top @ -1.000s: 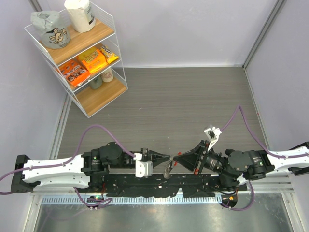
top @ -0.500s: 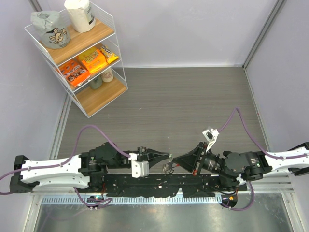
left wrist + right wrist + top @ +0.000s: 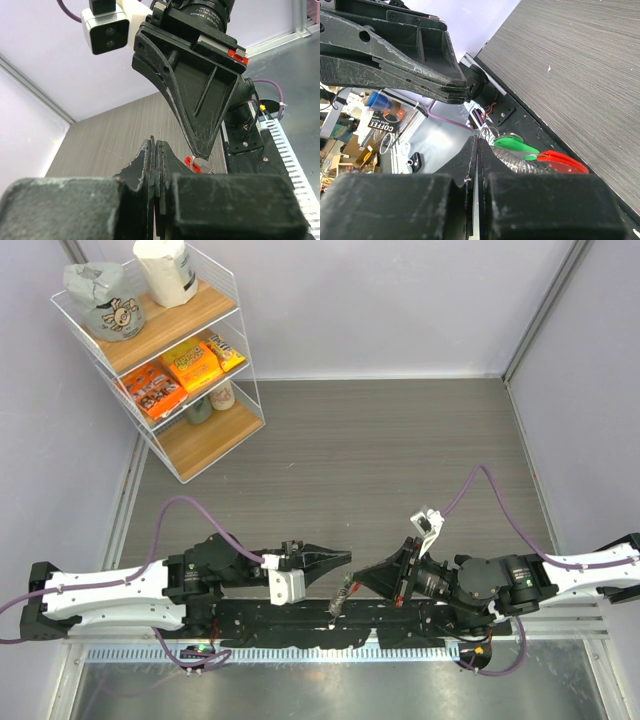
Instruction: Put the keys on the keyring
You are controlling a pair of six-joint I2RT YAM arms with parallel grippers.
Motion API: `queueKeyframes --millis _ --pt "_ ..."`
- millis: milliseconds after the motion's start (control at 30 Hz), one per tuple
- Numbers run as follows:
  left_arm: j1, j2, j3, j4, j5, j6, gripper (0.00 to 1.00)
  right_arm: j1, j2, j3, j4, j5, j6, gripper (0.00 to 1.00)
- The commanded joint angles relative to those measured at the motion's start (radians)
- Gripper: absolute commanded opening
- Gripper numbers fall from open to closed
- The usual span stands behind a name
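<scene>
Compared with 1 second ago, the right pincer (image 3: pixel 360 582) sits closer to the near edge and a little further left, and its purple cable loop has swung left with it. The left pincer (image 3: pixel 347 558) has tipped slightly away toward the open bench (image 3: pixel 350 440). The keyring (image 3: pixel 340 598) now hangs in a slanted line instead of bunching under the 2 tips.

Both pincers are pressed together. The right pincer looks clamped on a thin silvery loop of the keyring, which shows at its very tip from the left wrist. The left pincer carries nothing I can make out.

The keyring hangs over the black base rail (image 3: pixel 300 618) between the arms, off the bench surface. Its top end is at the right tip, and its long axis runs from there toward the near edge and slightly left. From the right wrist, the green key (image 3: pixel 516 144) and the red arc (image 3: pixel 560 161) lie just past the closed fingers, beside the silvery chain. I cannot tell whether the green key is already threaded, and no black key shows.

The 2 tips stand almost nose to nose. The left one is on the far side of the loop's top end, near but apart, so I judge its way in runs toward the near edge. Open bench lies beyond, with the wire shelf rack (image 3: pixel 200 445) well apart at far left. The cramped side is the near one, above the rail.
</scene>
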Motion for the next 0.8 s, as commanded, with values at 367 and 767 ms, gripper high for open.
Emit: queueKeyframes --millis 367,767 --pt "-0.004 -0.083 -0.021 -0.029 0.006 -0.049 0.36 0.004 -0.024 0.018 0.038 0.034 0.019 0.06" --pt "-0.004 -0.079 -0.025 -0.126 0.066 -0.135 0.51 0.005 -0.026 0.028 0.029 0.037 0.011 0.06"
